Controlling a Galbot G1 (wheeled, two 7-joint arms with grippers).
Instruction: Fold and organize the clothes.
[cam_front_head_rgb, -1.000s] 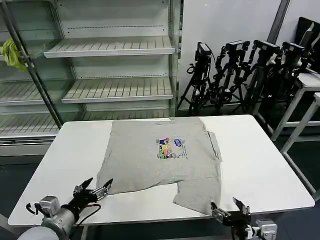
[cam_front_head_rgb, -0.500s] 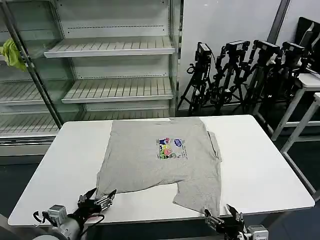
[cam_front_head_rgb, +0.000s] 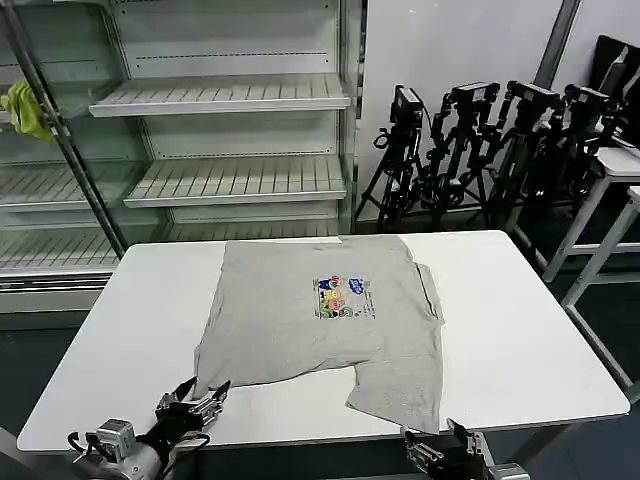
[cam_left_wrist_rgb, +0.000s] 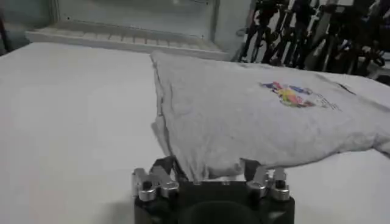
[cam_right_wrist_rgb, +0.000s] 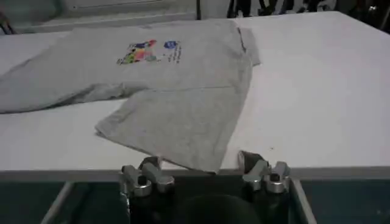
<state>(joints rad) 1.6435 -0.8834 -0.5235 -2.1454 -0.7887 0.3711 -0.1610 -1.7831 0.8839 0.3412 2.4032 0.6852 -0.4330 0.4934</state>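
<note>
Lying spread across the middle of the white surface (cam_front_head_rgb: 110, 330), the light grey short-sleeved cotton T-shirt (cam_front_head_rgb: 320, 320) shows its colourful chest print up. The left claw (cam_front_head_rgb: 192, 402) sits open at the near edge by the shirt's hem corner, seemingly holding nothing. The right claw (cam_front_head_rgb: 436, 449), open and empty, hangs just off the near edge.

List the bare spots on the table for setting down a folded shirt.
Two free patches: table between the T-shirt and the left edge, and between the shirt's folded sleeve and the right edge. Crowded: the near edge, where the left pincer sits at the shirt's corner and the right pincer just below its hem.
</note>
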